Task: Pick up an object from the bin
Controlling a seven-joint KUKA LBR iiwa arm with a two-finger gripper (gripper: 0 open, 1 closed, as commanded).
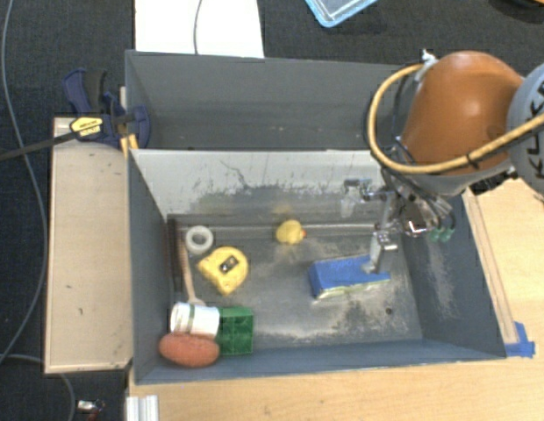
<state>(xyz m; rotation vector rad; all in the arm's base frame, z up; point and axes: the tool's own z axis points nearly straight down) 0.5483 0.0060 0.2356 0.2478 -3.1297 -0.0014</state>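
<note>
My gripper hangs low at the right of the bin floor, its fingers pointing down at the right end of a blue rectangular sponge with a yellow underside. The fingertip appears to touch or hover just over that end; nothing shows between the fingers. A small yellow lump lies left of the gripper, near the back of the floor.
At the left of the floor lie a yellow tape measure, a small white ring, a thin wooden stick, a white cylinder, a green block and a reddish-brown oval.
</note>
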